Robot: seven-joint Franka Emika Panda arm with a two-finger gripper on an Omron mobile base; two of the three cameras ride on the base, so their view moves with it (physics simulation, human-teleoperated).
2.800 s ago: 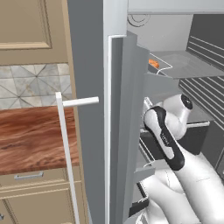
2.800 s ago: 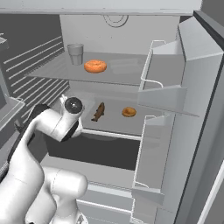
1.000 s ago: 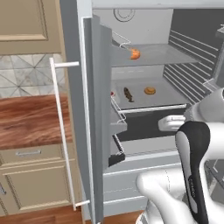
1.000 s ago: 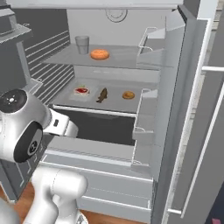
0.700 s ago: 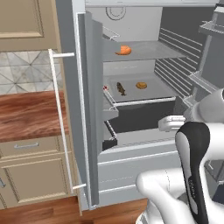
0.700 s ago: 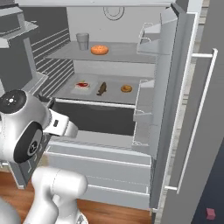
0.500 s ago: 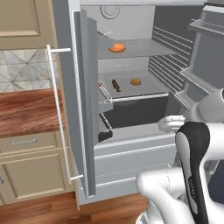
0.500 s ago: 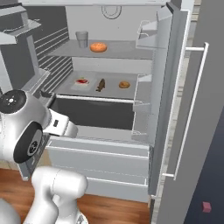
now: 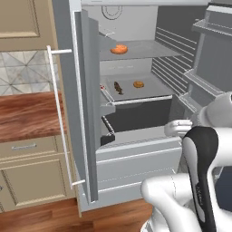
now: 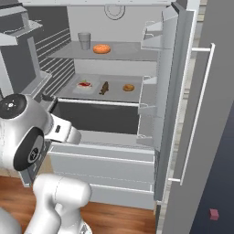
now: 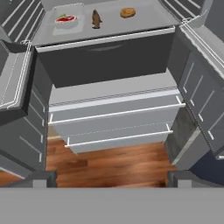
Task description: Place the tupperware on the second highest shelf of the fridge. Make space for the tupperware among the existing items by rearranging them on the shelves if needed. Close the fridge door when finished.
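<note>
1. The gripper (image 11: 112, 177) hangs low in front of the open fridge (image 10: 114, 155), its two finger tips (image 11: 41, 178) standing wide apart with nothing between them.

2. The tupperware (image 11: 66, 20) already sits inside, on the shelf just above the dark drawer. In the right base view there is one more shelf above it, carrying a cup (image 10: 84, 40) and a round orange food (image 10: 101, 48), so this looks like the second highest shelf.

3. From the fingers, the tupperware lies well ahead and upward, off toward the left finger's side. Its long axis runs roughly across the line between the two fingers. It is well apart from them.

4. Just beside it, toward the right finger's side, stands the dark brown piece (image 11: 96, 18), and beyond that the small orange-brown food (image 11: 127, 12). None of the three touch.

5. Judged from this, the placing step is done and only closing the doors is left.

6. That move turns on the doors, not the shelf. Both stand swung out, the left door (image 9: 84, 113) on the left finger's side and the right door (image 10: 183, 105) on the right finger's side, each well off the fingers' line.

7. I cannot tell which door is nearer to the hand.
</note>
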